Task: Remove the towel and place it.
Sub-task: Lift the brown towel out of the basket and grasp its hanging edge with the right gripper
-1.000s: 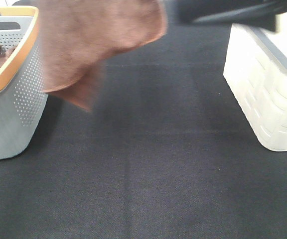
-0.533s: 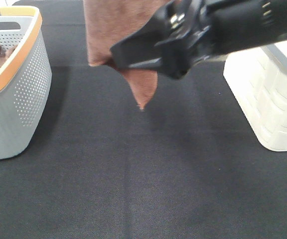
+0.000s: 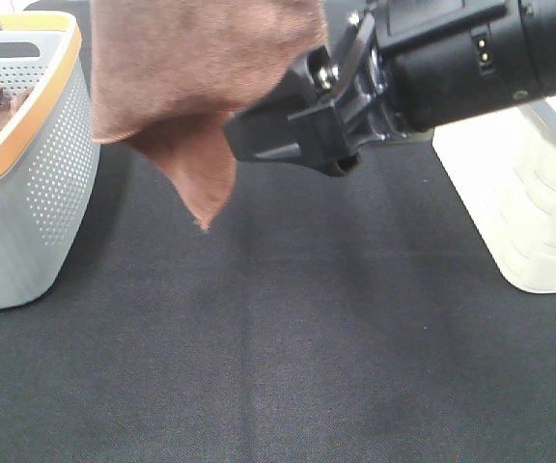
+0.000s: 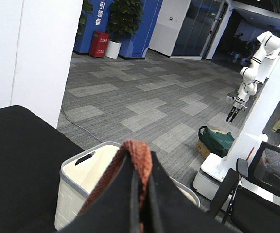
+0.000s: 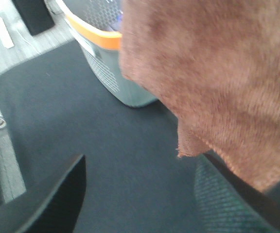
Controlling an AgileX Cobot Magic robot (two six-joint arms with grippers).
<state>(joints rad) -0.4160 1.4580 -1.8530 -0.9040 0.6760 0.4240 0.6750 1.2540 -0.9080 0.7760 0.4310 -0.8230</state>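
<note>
Towel (image 3: 201, 77) hangs in the air over the far half of the black table (image 3: 278, 367), and its long axis goes straight down to one free corner. Nearest to us, the right gripper (image 5: 140, 170) reaches in from the side of the white basket (image 3: 510, 193), with its jaws wide apart and holding nothing. The free corner lies just beyond its tips, toward the grey basket (image 3: 46, 174). Farther up, the left gripper (image 4: 141, 167) is closed tight on the upper fold. We judge that the right arm is the nearer one to catch this corner.
</note>
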